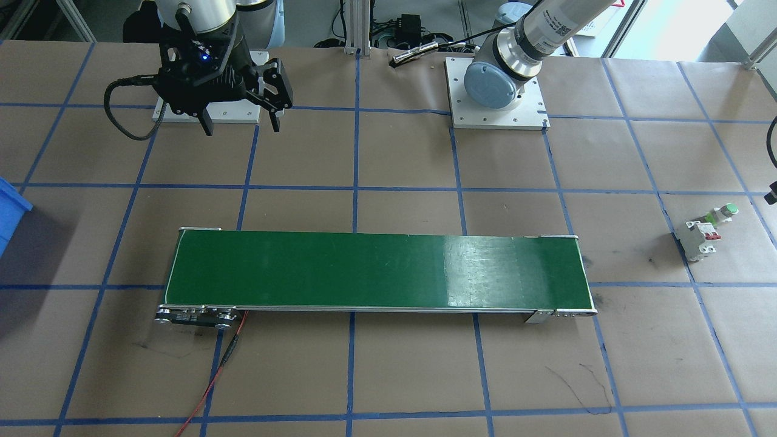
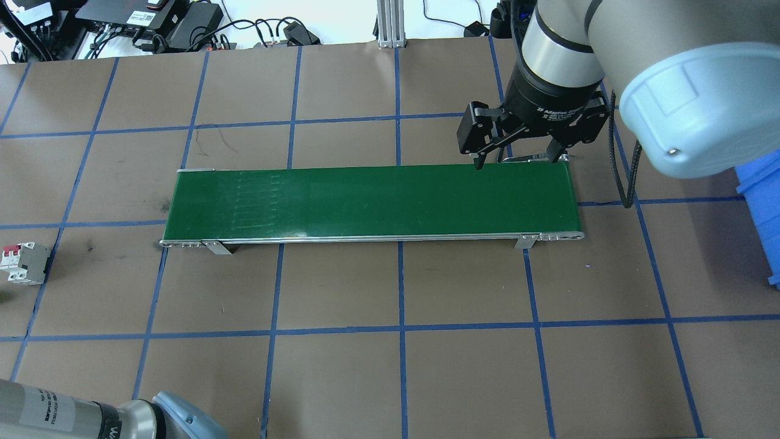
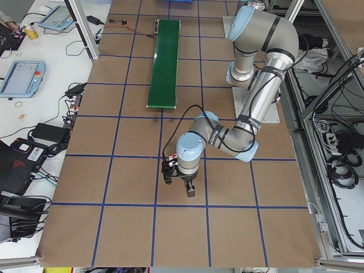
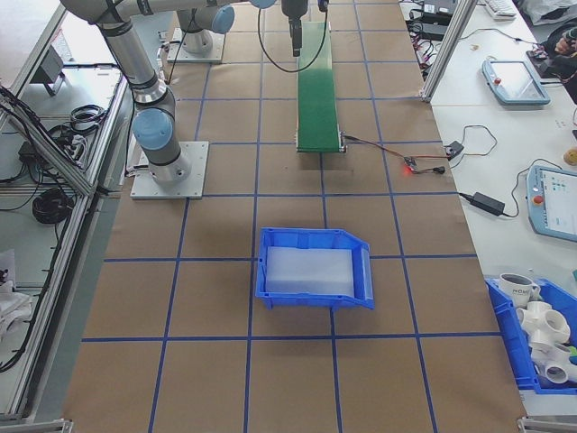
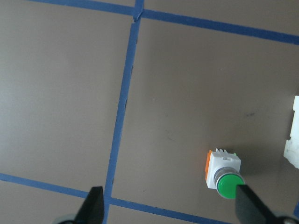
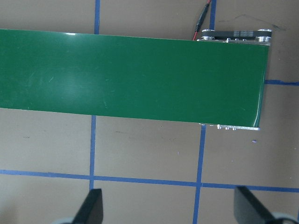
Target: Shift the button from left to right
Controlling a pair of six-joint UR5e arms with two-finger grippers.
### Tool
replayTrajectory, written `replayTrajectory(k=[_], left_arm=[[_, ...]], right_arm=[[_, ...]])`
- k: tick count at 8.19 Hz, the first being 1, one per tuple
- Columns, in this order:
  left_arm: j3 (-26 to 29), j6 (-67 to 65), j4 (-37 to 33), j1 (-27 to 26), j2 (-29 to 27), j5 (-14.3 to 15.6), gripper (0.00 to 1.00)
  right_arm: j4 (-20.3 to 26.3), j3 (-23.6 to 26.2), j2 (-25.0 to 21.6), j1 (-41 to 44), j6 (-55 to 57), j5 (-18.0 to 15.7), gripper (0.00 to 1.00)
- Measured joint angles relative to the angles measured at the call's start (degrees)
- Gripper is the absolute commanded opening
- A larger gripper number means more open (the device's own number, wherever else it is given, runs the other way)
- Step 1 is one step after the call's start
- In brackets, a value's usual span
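The button (image 5: 224,175) stands upright on the brown paper, green cap up, toward my left gripper's right-hand fingertip (image 5: 247,205). In the front-facing view the button (image 1: 725,212) sits at the far right beside a white circuit breaker (image 1: 701,238). My left gripper (image 5: 170,207) hovers over it, open and empty, with the button off-centre near one finger. My right gripper (image 2: 517,161) hangs open and empty above the far right end of the green conveyor belt (image 2: 372,198).
The circuit breaker (image 2: 24,262) with red levers stands just beside the button. A blue bin (image 4: 311,266) sits on the robot's right side of the table. A red wire (image 1: 209,388) runs from the conveyor's end across the paper.
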Motion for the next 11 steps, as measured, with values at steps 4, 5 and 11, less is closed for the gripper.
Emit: replayTrajectory(k=[4, 5, 11], left_arm=[[-5.7, 0.9, 1.3, 0.3, 0.0, -2.6, 1.00], [-6.0, 1.1, 1.2, 0.3, -0.4, -2.8, 1.00], [-7.5, 1.6, 3.7, 0.2, -3.5, -3.0, 0.63]], right_arm=[[0.1, 0.0, 0.0, 0.0, 0.1, 0.0, 1.00], [0.1, 0.0, 0.0, 0.0, 0.1, -0.1, 1.00], [0.1, 0.0, 0.0, 0.0, 0.1, -0.1, 1.00]])
